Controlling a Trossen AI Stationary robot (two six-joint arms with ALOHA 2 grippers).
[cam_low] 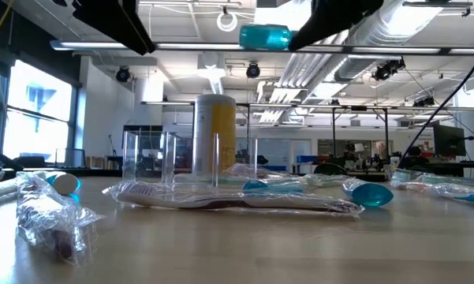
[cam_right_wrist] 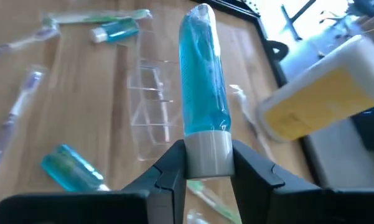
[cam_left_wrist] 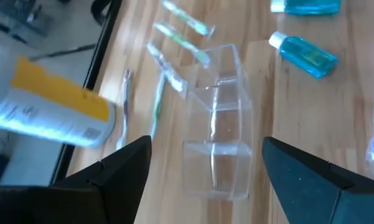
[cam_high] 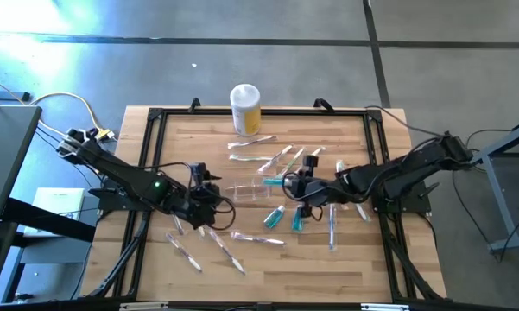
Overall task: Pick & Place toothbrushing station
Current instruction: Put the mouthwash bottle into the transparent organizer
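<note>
The yellow jar stands at 12 o'clock on the table, white lid up; it carries small dark print on its yellow label, too fine to read. No writing is legible on the blue tubes or the wrapped toothbrushes either.

The right gripper is clamped on the pale cap of a blue tube, holding it up off the wood near the centre of the table, at about 3 o'clock from the clear container. The tube shows up high in the low view as well, clear of everything on the tabletop.

The left gripper hangs with its 2 fingers spread wide, nothing between them, at about 9 o'clock from the container, which lies straight ahead of it in the left wrist view. That container sits on the wood at mid-table, between the 2 grippers, open side up with thin dividers inside.

Wrapped toothbrushes fan out between the container and the jar. 2 blue tubes lie at about 5 o'clock from it, and more wrapped toothbrushes are scattered toward 6 and 7 o'clock. Bare wood remains along the 6 o'clock edge and just inside the black frame at 9 o'clock.
</note>
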